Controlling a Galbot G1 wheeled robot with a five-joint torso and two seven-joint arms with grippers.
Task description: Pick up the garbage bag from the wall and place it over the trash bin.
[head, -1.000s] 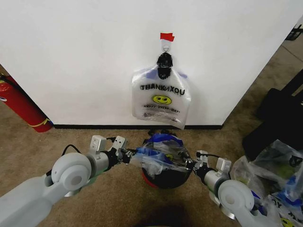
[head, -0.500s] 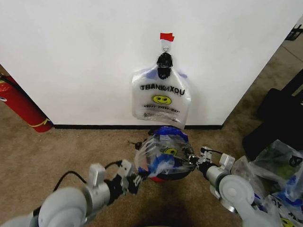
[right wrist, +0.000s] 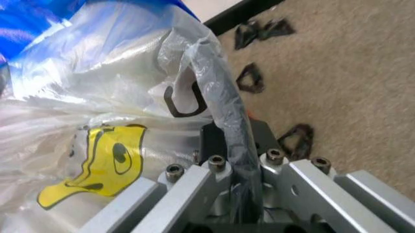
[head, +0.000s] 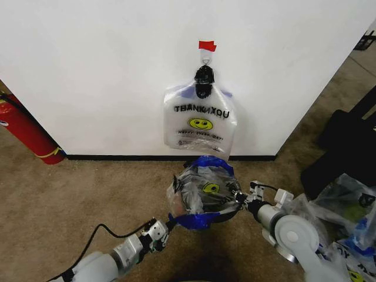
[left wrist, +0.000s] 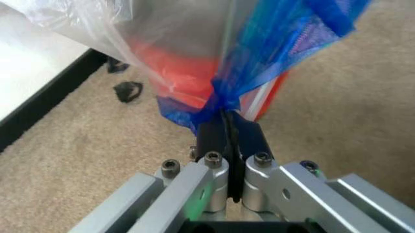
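Bag (head: 204, 191) draped over bin (head: 226, 212) near wall (head: 106, 76), blue edge pinched by left gripper (left wrist: 228, 121) at near left, opposite edge clamped by right gripper (right wrist: 224, 138) at right.

Bystander objects around the work spot, brown carpet (head: 88, 194) underfoot.

Red fire extinguisher (head: 26, 134) leans against the base of the white surface at far left, yellow band near its foot. A second smiley-printed bag (head: 200, 120) hangs flat higher up from a black clip (head: 204, 77). Big black fabric bag (head: 346, 147) sits at far right on the carpet. Just in front of it, a heap of clear bags with blue print (head: 343, 217). Small black scraps (right wrist: 259, 53) lie scattered on the carpet close to the black skirting.
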